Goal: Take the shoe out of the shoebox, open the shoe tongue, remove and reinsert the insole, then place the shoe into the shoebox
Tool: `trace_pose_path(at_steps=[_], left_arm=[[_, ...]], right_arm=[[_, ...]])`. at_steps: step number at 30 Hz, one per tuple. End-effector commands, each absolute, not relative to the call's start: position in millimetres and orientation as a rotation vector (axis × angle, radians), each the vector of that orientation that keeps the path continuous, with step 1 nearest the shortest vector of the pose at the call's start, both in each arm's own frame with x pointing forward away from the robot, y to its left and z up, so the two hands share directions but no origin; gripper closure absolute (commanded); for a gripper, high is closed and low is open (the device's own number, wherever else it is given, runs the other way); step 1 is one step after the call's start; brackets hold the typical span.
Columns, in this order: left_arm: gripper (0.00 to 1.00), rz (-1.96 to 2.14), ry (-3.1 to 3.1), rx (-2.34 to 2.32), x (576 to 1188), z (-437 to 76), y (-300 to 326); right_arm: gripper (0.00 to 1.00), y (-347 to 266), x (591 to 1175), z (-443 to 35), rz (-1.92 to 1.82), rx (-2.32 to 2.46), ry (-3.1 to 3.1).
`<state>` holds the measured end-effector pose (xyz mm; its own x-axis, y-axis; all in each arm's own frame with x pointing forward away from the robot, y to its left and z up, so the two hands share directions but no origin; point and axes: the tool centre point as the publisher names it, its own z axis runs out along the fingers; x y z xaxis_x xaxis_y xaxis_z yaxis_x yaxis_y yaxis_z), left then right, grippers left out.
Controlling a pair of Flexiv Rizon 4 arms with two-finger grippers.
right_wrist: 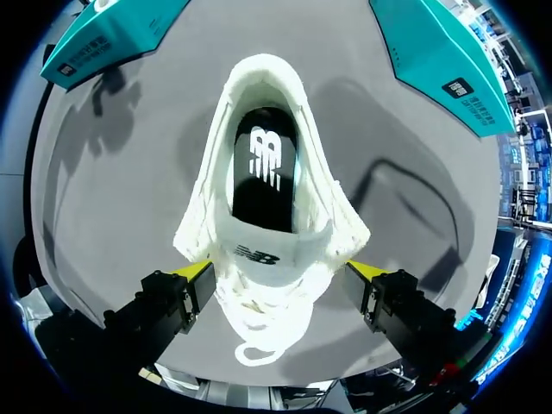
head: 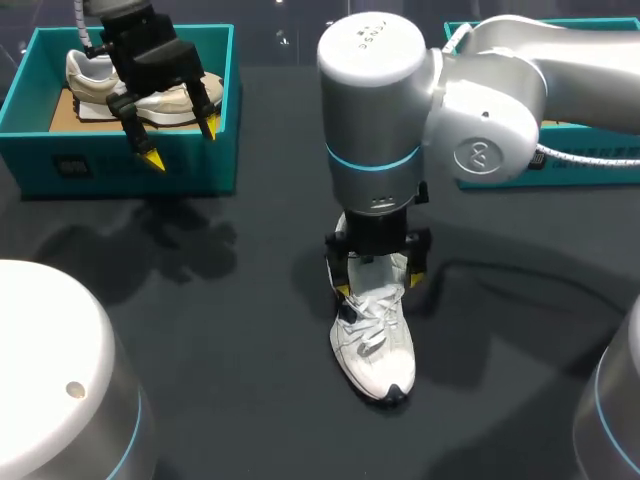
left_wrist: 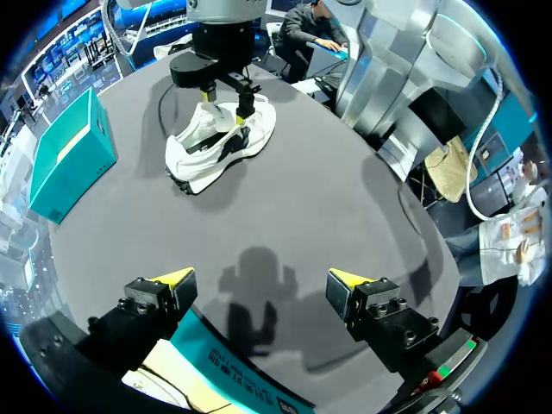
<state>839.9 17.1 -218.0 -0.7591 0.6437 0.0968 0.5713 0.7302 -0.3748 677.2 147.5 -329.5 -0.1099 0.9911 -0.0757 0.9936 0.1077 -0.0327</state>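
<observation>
1. While the white shoe (head: 372, 335) lies mid-table, toe to the near edge & heel to the far side, the R claw (head: 378, 285) hangs directly over its far half, i.e. the collar/tongue part.
2. R claw is wide, w/ one yellow tip just beside each flank of the shoe. Its closing line so runs across the long axis, not along it. Whether the tips really press the fabric, I cannot tell.
3. L claw (head: 181, 144) is wide too & holds nothing. It is above the far-left shoebox (head: 130, 165), where another shoe (head: 92, 75) lies, well apart from the white shoe. R arm is clearly the nearer one.
4. My judgement: next move turns on the tongue (right_wrist: 272, 252), which sits between the R tips, so only a small shift is needed.
5. Views: R wrist cam looks down into the opening & shows the black insole (right_wrist: 263, 172) lying inside. Head view hides this behind the R arm. L wrist cam gives the shoe from the side, far ahead of L claw.
</observation>
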Motion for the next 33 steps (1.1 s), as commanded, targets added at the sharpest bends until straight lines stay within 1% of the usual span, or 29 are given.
trace_pose_path(at_steps=[1, 5, 7, 9, 10, 12, 13, 16, 17, 23, 33], left_arm=[[0.00, 0.479, -2.715, -0.968, 838.8, -217.6, 18.1], [0.00, 0.479, -2.715, -0.968, 838.8, -217.6, 18.1], [0.00, 0.479, -2.715, -0.968, 838.8, -217.6, 18.1], [0.00, 0.479, -2.715, -0.968, 838.8, -217.6, 18.1], [0.00, 0.479, -2.715, -0.968, 838.8, -217.6, 18.1], [0.00, 0.479, -2.715, -0.968, 838.8, -217.6, 18.1], [0.00, 0.479, -2.715, -0.968, 838.8, -217.6, 18.1], [0.00, 0.479, -2.715, -0.968, 838.8, -217.6, 18.1], [0.00, 0.479, -2.715, -0.968, 838.8, -217.6, 18.1], [0.00, 0.479, -2.715, -0.968, 838.8, -217.6, 18.1], [0.00, 0.479, -2.715, -0.968, 838.8, -217.6, 18.1]], right_arm=[[0.00, 142.8, 661.2, -323.3, -0.089, 2.082, 2.291], [0.04, 141.1, 646.0, -317.2, -0.078, 2.096, 2.266], [0.08, 139.4, 637.5, -313.9, -0.067, 2.109, 2.244], [0.19, 138.1, 630.7, -311.0, -0.052, 2.115, 2.231], [0.30, 137.0, 625.7, -309.1, -0.053, 2.125, 2.215], [0.42, 135.9, 619.4, -306.4, -0.039, 2.130, 2.206], [0.51, 135.3, 617.0, -305.5, -0.036, 2.134, 2.201], [0.57, 135.5, 611.1, -302.8, -0.028, 2.142, 2.182], [0.58, 136.1, 610.0, -301.9, -0.029, 2.143, 2.178], [0.58, 139.9, 613.6, -298.8, -0.007, 2.110, 2.175], [0.60, 162.2, 653.3, -300.4, 0.074, 1.933, 2.307]])
